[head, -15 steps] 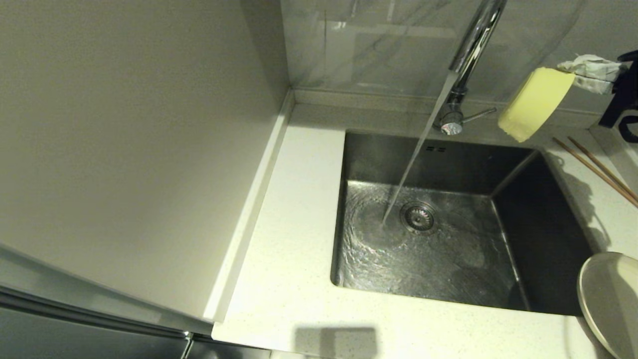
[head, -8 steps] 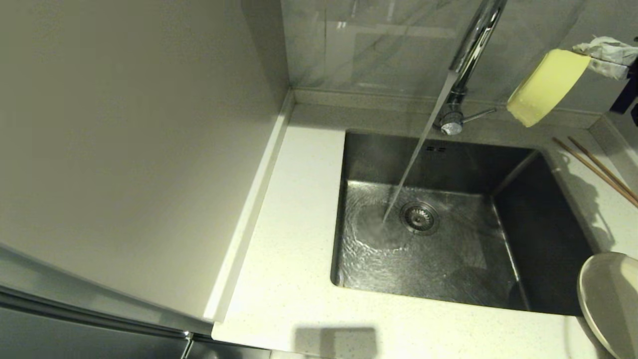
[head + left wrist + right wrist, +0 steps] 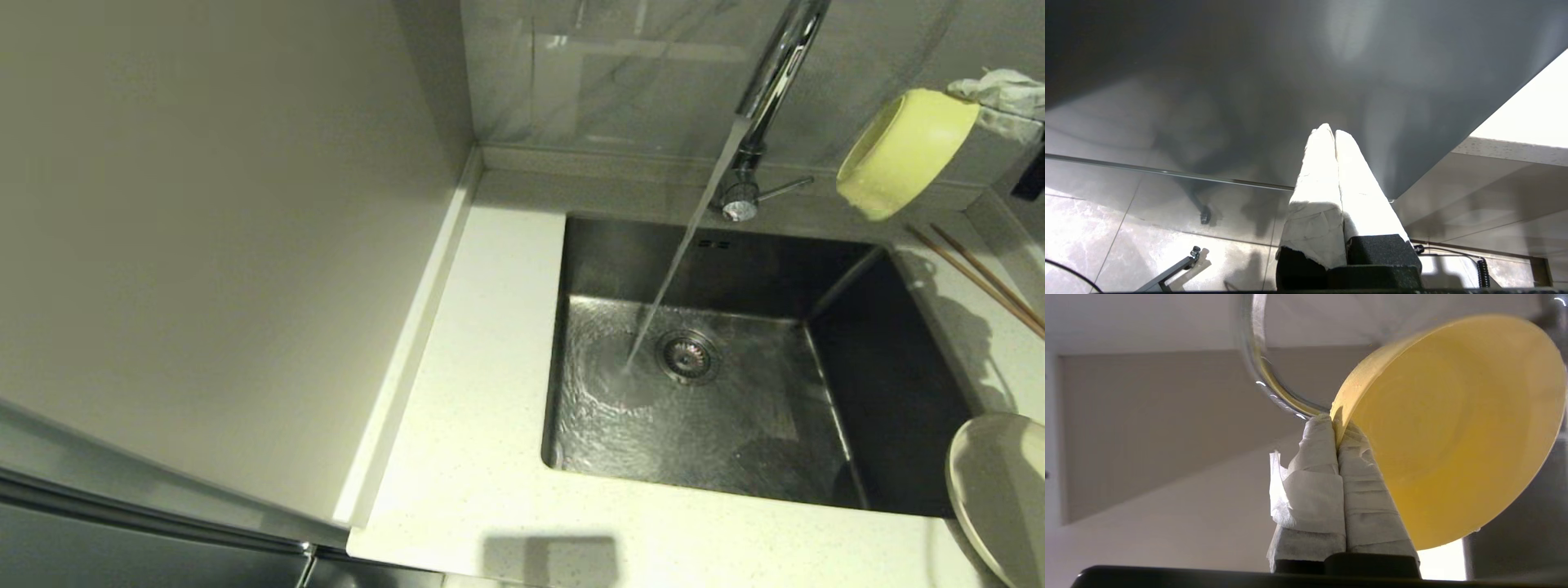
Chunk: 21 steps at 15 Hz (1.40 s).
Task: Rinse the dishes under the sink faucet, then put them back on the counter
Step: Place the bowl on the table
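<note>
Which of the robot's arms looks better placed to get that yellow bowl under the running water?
The right. Its end effector already grips the bowl by the rim, up beside the faucet. The left end effector sits shut, in front of the counter, higher than its top.

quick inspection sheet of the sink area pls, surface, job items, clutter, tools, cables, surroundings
surface: white speckled counter around a steel sink; water runs from the chrome faucet onto the basin floor beside the drain strainer.
job's things: pale-yellow bowl held tilted in the air above the sink's far right corner; cream plate and wooden chopsticks on the counter at right.
clutter: nothing seen.
grippers: right tool shut on the bowl's rim; left tool shut, empty, parked in front of the counter, higher than its top.
cables: coiled cable near the floor.
surroundings: beige wall panel at left, marbled backsplash behind.
</note>
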Available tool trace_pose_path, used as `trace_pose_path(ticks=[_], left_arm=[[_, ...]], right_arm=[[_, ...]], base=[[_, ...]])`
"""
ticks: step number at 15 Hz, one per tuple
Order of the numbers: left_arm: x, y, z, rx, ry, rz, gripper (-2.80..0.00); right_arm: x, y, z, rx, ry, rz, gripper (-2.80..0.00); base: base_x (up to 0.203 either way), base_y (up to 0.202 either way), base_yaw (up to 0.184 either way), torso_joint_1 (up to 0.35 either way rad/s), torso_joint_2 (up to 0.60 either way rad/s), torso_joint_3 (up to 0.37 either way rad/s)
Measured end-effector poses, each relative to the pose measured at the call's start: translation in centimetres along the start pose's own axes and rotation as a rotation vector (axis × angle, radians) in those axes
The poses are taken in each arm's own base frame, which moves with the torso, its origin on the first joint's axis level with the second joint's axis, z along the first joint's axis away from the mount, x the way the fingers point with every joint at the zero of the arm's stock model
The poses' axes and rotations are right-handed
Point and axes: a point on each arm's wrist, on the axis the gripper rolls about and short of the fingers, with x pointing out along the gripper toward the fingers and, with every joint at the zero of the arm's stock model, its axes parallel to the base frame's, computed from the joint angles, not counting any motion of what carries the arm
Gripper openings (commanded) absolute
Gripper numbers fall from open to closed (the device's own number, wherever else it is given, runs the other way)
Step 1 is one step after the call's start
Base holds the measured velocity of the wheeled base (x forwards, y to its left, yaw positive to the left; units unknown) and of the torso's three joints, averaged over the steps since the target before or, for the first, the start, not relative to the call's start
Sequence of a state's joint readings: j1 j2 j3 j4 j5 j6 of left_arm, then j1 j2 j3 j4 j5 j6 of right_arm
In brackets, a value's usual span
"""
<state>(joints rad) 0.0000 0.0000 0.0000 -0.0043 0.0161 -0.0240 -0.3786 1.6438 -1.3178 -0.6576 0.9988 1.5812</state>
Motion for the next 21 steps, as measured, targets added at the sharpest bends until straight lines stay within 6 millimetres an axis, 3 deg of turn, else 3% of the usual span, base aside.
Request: trace_pose_path(ticks=[3, 6, 9, 10, 13, 17, 21], left_arm=[[0.0, 0.0, 0.0, 0.000, 0.000, 0.001, -2.80], [0.0, 0.0, 0.0, 0.000, 0.000, 0.000, -2.80], [0.0, 0.0, 0.0, 0.000, 0.000, 0.001, -2.80], [0.0, 0.0, 0.0, 0.000, 0.000, 0.000, -2.80], [0.0, 0.0, 0.0, 0.000, 0.000, 0.000, -2.80], [0.0, 0.0, 0.0, 0.000, 0.000, 0.001, -2.80], [0.0, 0.0, 0.0, 0.000, 0.000, 0.000, -2.80]], right_arm=[[-0.5, -0.2, -0.3, -0.033, 0.029, 0.002, -2.80], [-1.0, -1.8, -0.9, -0.027, 0.053, -0.025, -2.80], [-0.9, 0.9, -0.6, -0.131, 0.062, 0.025, -2.80], [-1.0, 1.2, -0.7, -0.140, 0.065, 0.028, -2.80], [-1.4, -1.1, -1.2, -0.069, 0.076, -0.015, -2.80], [-1.2, 1.1, -0.9, -0.128, 0.075, 0.014, -2.80], [-1.6, -2.1, -1.6, -0.044, 0.079, -0.054, -2.80]], base=[[0.000, 0.000, 0.000, 0.000, 0.00, 0.000], [0.000, 0.000, 0.000, 0.000, 0.00, 0.000], [0.000, 0.000, 0.000, 0.000, 0.00, 0.000], [0.000, 0.000, 0.000, 0.000, 0.00, 0.000], [0.000, 0.000, 0.000, 0.000, 0.00, 0.000], [0.000, 0.000, 0.000, 0.000, 0.00, 0.000], [0.000, 0.000, 0.000, 0.000, 0.00, 0.000]])
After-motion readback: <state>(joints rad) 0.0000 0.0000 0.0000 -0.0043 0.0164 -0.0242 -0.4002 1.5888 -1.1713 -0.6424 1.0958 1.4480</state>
